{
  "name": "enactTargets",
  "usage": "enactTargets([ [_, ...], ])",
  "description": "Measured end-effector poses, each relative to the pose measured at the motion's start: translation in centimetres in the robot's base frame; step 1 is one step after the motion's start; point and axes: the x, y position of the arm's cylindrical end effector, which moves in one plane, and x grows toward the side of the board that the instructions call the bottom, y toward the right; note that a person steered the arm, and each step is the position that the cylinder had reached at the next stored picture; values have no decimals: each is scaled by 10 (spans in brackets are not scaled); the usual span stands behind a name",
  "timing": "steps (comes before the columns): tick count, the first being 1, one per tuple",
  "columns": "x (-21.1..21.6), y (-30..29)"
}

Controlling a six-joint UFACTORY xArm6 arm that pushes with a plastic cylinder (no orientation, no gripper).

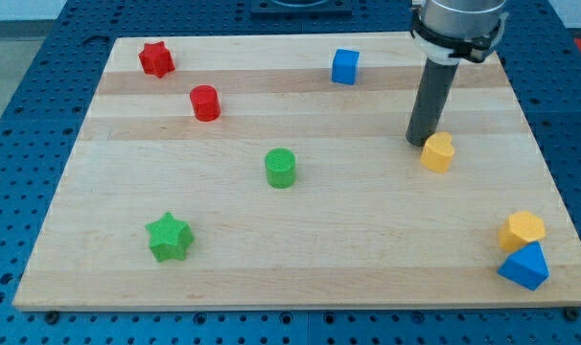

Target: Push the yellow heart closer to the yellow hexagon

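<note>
The yellow heart [438, 151] lies at the view's right, a little above mid-height on the wooden board [367, 268]. The yellow hexagon [522, 230] sits near the view's lower right corner, well apart from the heart, down and to the right of it. My tip [417, 142] stands right at the heart's upper left edge, touching it or nearly so. The dark rod rises from there to the arm at the view's top right.
A blue triangular block [524, 266] lies just below the yellow hexagon, touching it. A blue cube [345, 66] sits at the top centre, a red star [157, 59] at the top left, a red cylinder [205, 103] below it, a green cylinder [281, 168] at centre, a green star [169, 238] at lower left.
</note>
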Motion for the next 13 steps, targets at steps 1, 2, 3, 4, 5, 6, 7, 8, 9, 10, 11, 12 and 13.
enactTargets([
  [1,12,-9],
  [2,15,-9],
  [3,23,7],
  [4,31,26],
  [5,39,40],
  [6,44,52],
  [7,48,56],
  [8,47,56],
  [9,42,57],
  [10,42,76],
  [11,53,85],
  [12,55,85],
  [13,55,85],
])
